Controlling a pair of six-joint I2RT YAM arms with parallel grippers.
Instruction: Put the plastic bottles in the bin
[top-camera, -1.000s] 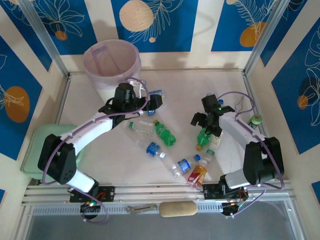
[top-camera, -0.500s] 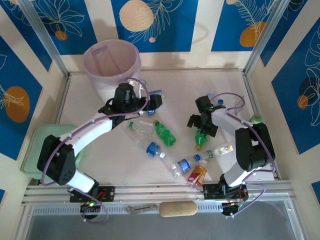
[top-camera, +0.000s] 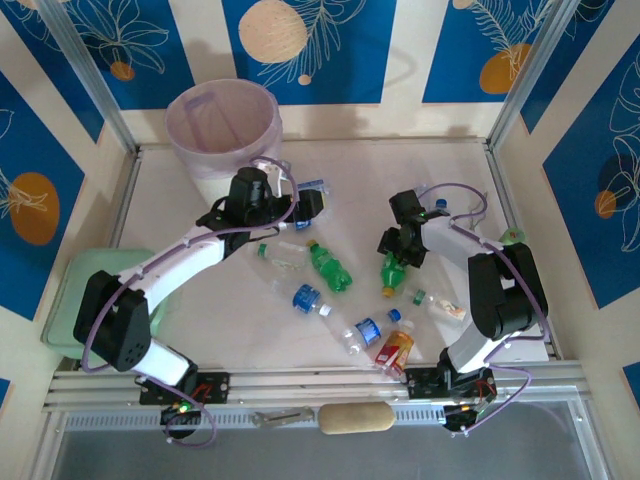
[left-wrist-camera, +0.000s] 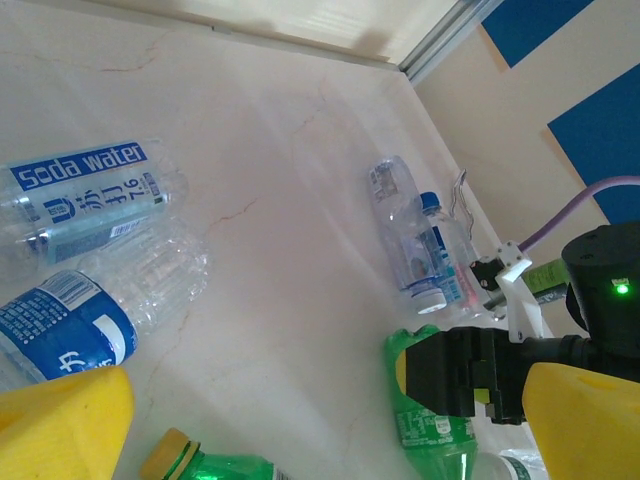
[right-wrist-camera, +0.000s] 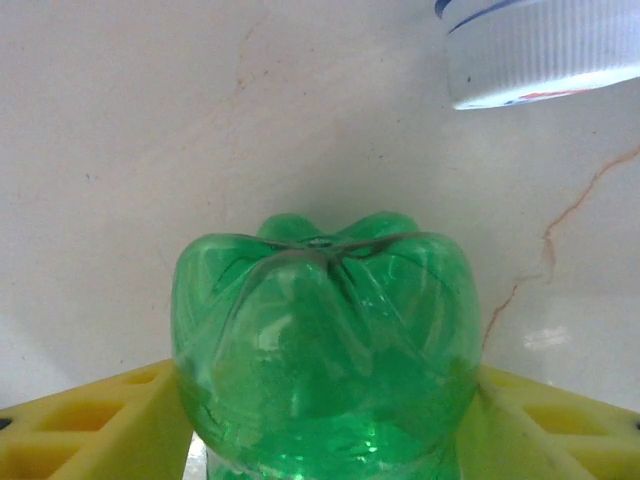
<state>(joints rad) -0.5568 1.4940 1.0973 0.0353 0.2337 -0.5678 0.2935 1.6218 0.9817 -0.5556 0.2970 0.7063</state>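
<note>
One bin (top-camera: 222, 120), a round white bucket lined with a pale lilac bag, stands at the far left corner of the surface (top-camera: 400, 170). The overhead view shows two green bottles. One green bottle (top-camera: 331, 267) lies near the middle with its yellow cap toward the far side. The other green bottle (right-wrist-camera: 325, 330) is at right of centre, well apart from the bin, with its yellow cap toward the near edge. The right claw (top-camera: 400, 248) is closing on it, and the yellow fingers (right-wrist-camera: 90, 410) are at both its flanks. Its translucent, five-lobed base faces away from the wrist, and a white ribbed cap (right-wrist-camera: 540, 50) lies just beyond it. One red-orange labelled bottle (top-camera: 396, 348) sits near the front edge, and two blue-labelled bottles (top-camera: 305, 297) lie between it and the middle green one. A clear bottle (top-camera: 440, 305) lies beside the right arm. Whether the bottle between the right claw's fingers rests on the surface or is clear of it cannot be told. The left claw (left-wrist-camera: 330, 385) is released, jaws spread wide above the surface. Beside it lie two more blue-labelled bottles, one marked soda water (left-wrist-camera: 90, 195). A pair of clear bottles (left-wrist-camera: 415, 240) lie together farther off. One pale green tray (top-camera: 70, 290) sits at the left edge.
</note>
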